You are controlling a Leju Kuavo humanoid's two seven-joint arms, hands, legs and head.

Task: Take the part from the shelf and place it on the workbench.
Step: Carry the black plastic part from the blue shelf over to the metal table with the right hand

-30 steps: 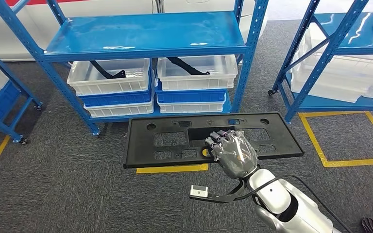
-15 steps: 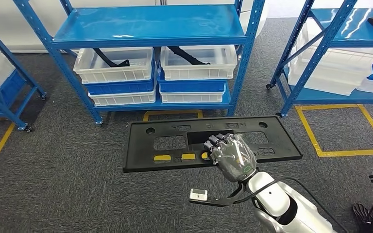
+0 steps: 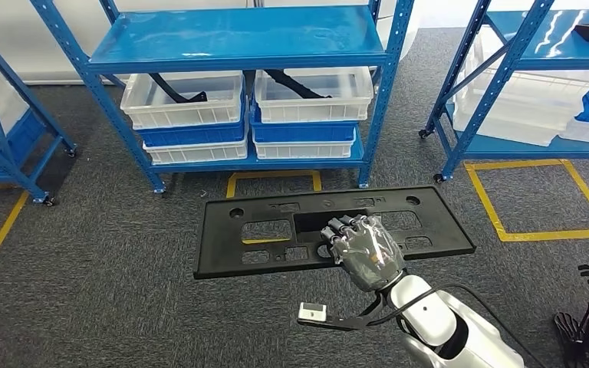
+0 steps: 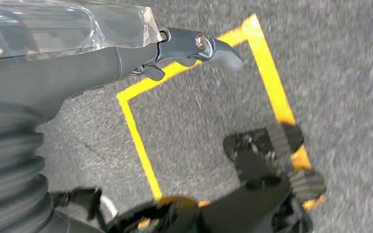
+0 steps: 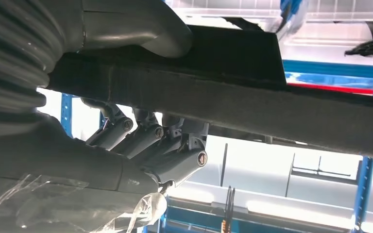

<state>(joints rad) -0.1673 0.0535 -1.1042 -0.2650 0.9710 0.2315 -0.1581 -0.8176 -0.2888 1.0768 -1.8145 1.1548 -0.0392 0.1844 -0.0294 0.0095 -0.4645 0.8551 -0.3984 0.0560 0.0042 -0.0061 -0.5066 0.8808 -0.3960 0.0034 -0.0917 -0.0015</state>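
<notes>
While our right hand [image 3: 366,251] clamps its fingers [image 5: 141,138] on one black panel [image 3: 276,230], four white bins [image 3: 184,96] sit shelved; our left hand [image 4: 58,63] hangs, its grip unclear.

silver arm [image 3: 437,322], black cable, grey hand [image 3: 364,249] under clear plastic.

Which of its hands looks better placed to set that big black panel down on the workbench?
Probably the right. The right hand already grips the black panel at its near edge, fingers through a central opening. The left hand hangs over the floor, holding nothing.
</notes>
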